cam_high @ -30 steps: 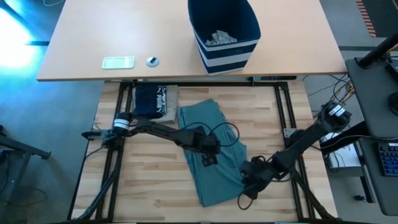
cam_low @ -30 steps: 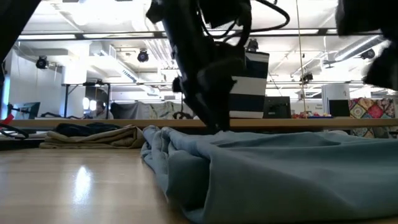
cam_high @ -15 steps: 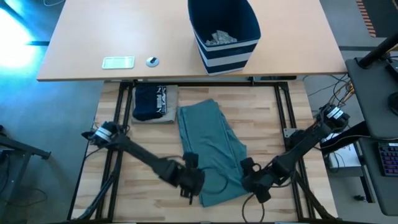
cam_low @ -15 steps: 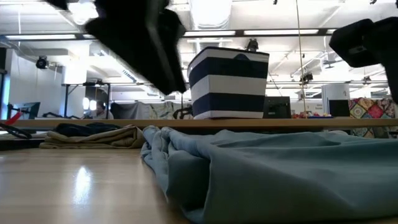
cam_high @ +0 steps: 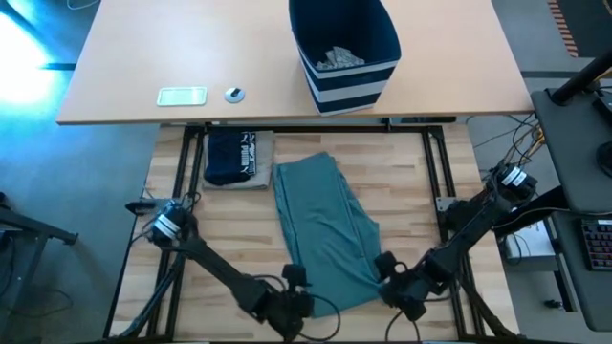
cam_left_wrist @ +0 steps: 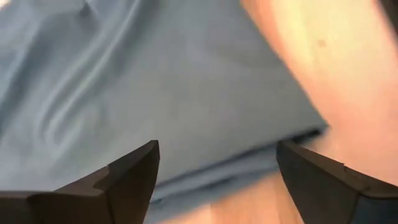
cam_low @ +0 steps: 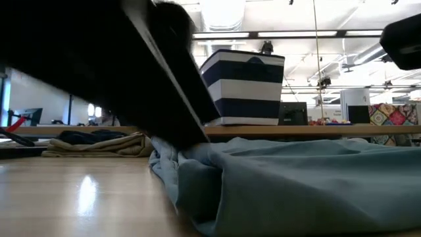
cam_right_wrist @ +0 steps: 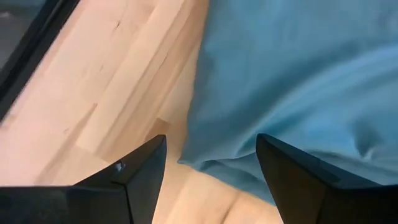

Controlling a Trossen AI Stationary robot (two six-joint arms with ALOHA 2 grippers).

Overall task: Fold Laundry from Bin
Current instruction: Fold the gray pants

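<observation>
Teal garment (cam_high: 325,234) — between both open claws.

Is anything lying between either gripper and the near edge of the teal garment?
Nothing visible does. The left gripper and right gripper both hang open over the near edge of the teal garment, one at each corner, with only bare wood table beside it. The folded navy garment lies well off.

The light wooden table (cam_high: 402,182) holds a big teal-green cloth (cam_high: 325,229) in the middle. A folded navy and beige pile (cam_high: 237,158) lies at its far left corner.
</observation>
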